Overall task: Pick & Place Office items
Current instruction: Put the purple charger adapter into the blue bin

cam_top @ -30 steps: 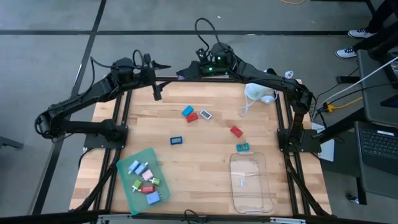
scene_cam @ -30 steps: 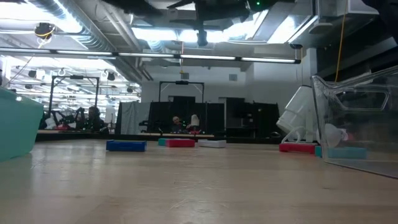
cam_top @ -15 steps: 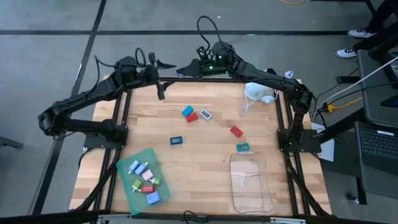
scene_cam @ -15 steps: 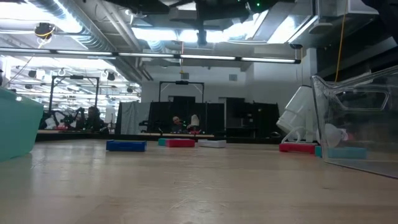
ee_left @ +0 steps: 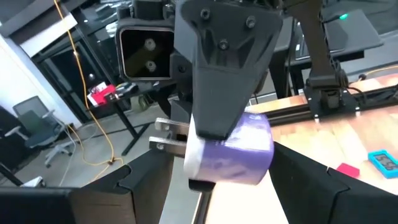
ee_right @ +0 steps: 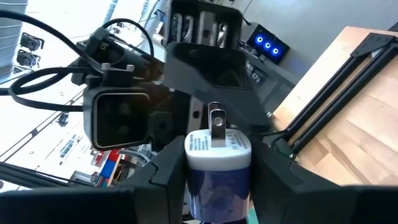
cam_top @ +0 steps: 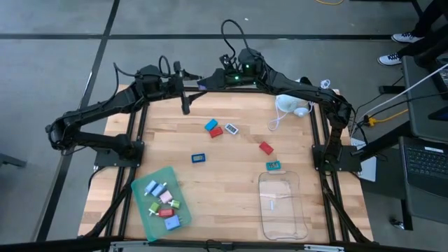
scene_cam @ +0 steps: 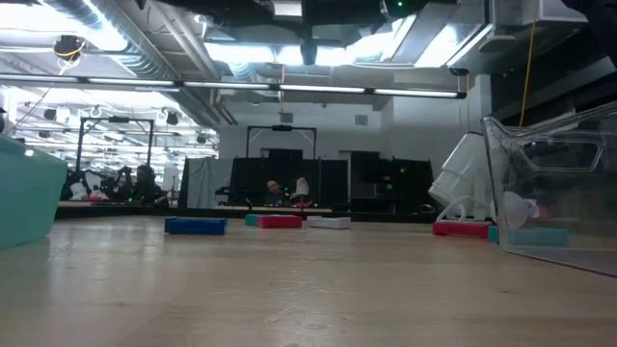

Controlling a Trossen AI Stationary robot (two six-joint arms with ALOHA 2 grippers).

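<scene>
You are holding a purple-and-white plug [ee_right: 217, 165] in the right gripper [ee_right: 214, 186], facing the part-open left gripper [ee_left: 205, 177], with five office items [cam_top: 232, 129] waiting below and the green tray [cam_top: 143, 203] partly filled

The middle of the table [cam_top: 231, 175] lies open, a broad bare strip running between the green tray [cam_top: 162, 203] at near left and the clear tray [cam_top: 283, 204] at near right. Small pieces dot the far half: a blue piece [cam_top: 211, 125], a red piece [cam_top: 265, 148] and a teal piece [cam_top: 273, 166] (this one just beside the clear tray's far edge). The far edge is crowded, with both arms meeting above it and a white corded device [cam_top: 289, 105] at far right.
</scene>
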